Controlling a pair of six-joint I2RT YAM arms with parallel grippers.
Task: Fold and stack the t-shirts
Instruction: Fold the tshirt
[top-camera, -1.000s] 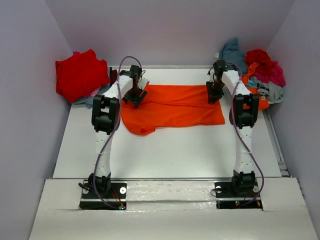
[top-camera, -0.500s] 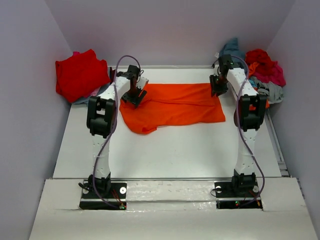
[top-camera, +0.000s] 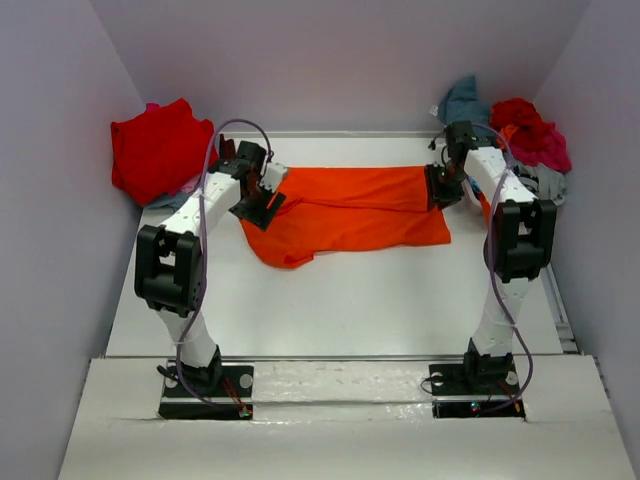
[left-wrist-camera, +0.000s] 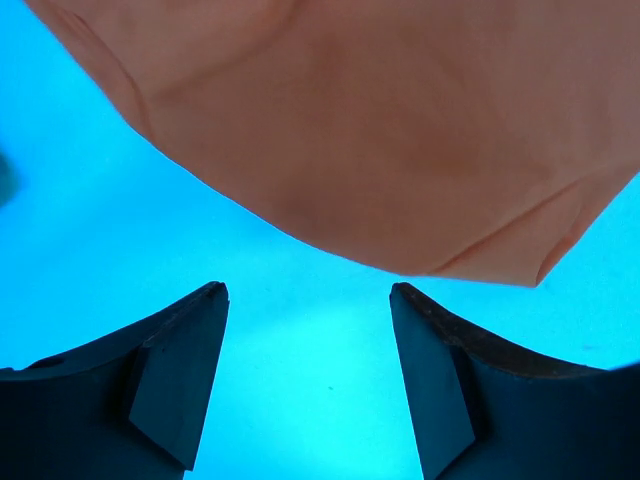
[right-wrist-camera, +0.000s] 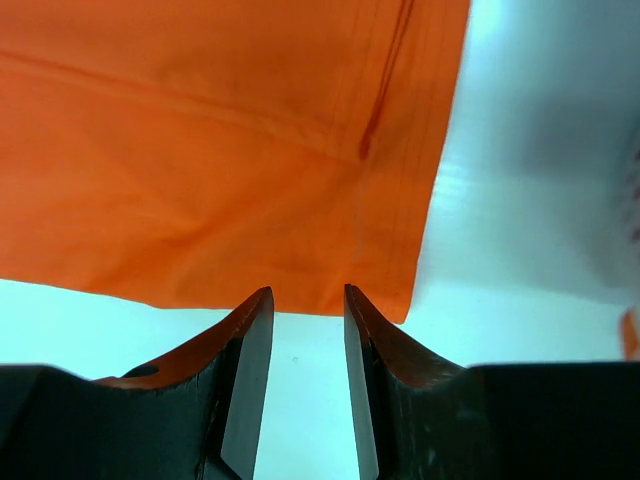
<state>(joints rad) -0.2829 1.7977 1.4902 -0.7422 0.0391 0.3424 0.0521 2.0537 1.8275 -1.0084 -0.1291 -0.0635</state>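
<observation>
The orange shirt (top-camera: 350, 212) lies spread across the middle of the bench (top-camera: 330, 300). It runs lengthwise from one arm to the other, probably so that each arm can work one end of it. The left fingers (top-camera: 258, 203) hover at its left end. In the wrist view they (left-wrist-camera: 175, 370) are spread wide and empty, with bare bench between them and the rounded, partly doubled-over edge of the cloth (left-wrist-camera: 400, 130) just ahead of the tips. The right fingers (top-camera: 443, 187) sit at the opposite end, by the near right corner. Seen close, they (right-wrist-camera: 240, 380) stand only a narrow gap apart with nothing pinched, and their tips are just short of the stitched hem (right-wrist-camera: 200, 150), near where a side seam meets it. That placement suggests the arms are lining up on the two ends to take hold for a fold, which does not look finished, since the left side is still bunched and uneven. A red shirt (top-camera: 158, 150) rests against the wall at the far left on top of other cloth, which is likely the finished stack. A loose heap of shirts (top-camera: 525, 140) in teal, red and grey is crumpled at the far right, apparently waiting its turn. No brand, label or writing can be read on the cloth or the arms.
</observation>
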